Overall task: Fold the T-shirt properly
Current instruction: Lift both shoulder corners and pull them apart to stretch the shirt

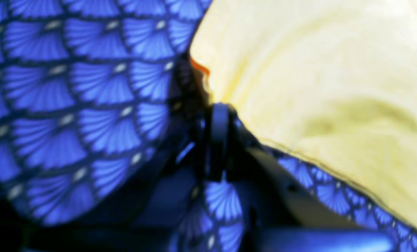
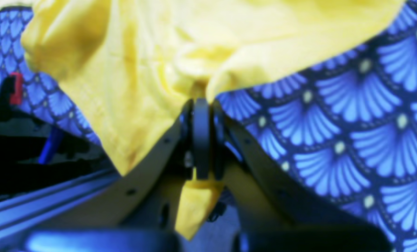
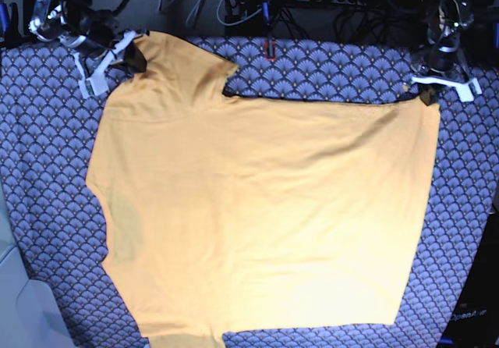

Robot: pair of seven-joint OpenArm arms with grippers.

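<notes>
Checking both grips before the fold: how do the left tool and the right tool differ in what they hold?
The left tool pinches the T-shirt at a far hem corner; the right tool pinches it at the far sleeve. A fabric tab pokes through the right tool; the left tool catches only the edge. Both are shut on the T-shirt over the patterned cloth.

1. The T-shirt (image 3: pixel 257 207) was plain yellow-orange with no print; it looked pale cream in the left wrist view and bright yellow in the right wrist view.
2. The cloth (image 3: pixel 47 145) beneath it was blue-grey, patterned with scalloped fans edged in dark lines, each tipped with a pale dot.
3. The fingers (image 2: pixel 201 136) were black.
</notes>
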